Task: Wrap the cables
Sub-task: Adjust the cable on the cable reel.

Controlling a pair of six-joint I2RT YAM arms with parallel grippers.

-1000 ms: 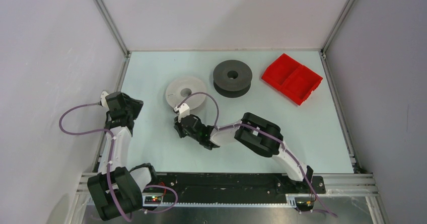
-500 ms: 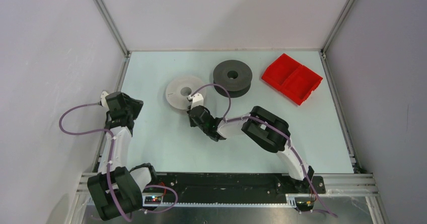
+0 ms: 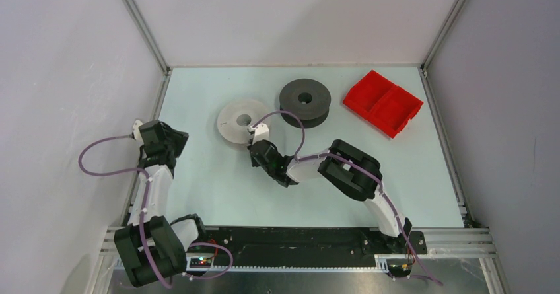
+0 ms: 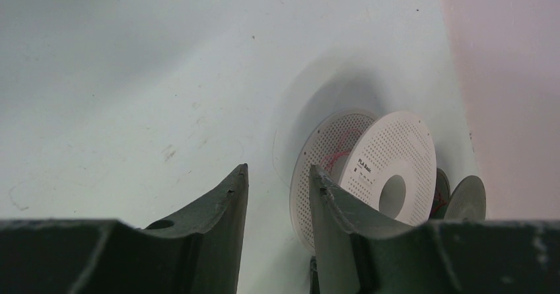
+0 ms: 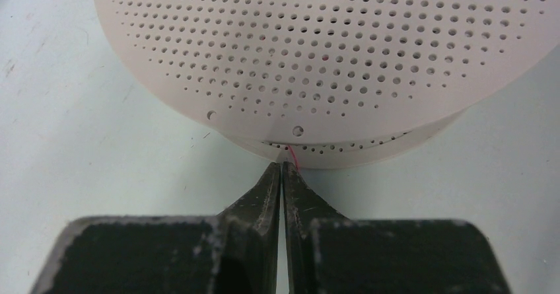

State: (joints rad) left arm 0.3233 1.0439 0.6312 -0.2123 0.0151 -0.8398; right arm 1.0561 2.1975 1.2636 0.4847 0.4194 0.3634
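Note:
The white spool [image 3: 242,123] lies flat at mid-table, the dark grey spool [image 3: 304,101] to its right. My right gripper [image 3: 255,145] is at the white spool's near right edge. In the right wrist view the gripper [image 5: 282,165] is shut, tips touching the perforated white spool [image 5: 317,56]. A thin red cable strand [image 5: 291,156] runs from between the flanges to the tips. My left gripper [image 3: 177,137] is open and empty at the table's left edge. Its wrist view shows the gripper [image 4: 277,168] open, with the white spool [image 4: 389,175] beyond.
A red two-compartment tray [image 3: 383,102] sits at the back right. The enclosure walls stand close to the table on the left, back and right. The right arm's purple hose [image 3: 285,117] arches over the gap between the spools.
My right gripper has moved right and away from me, from the white spool's near left to its near right edge. The left arm has not moved.

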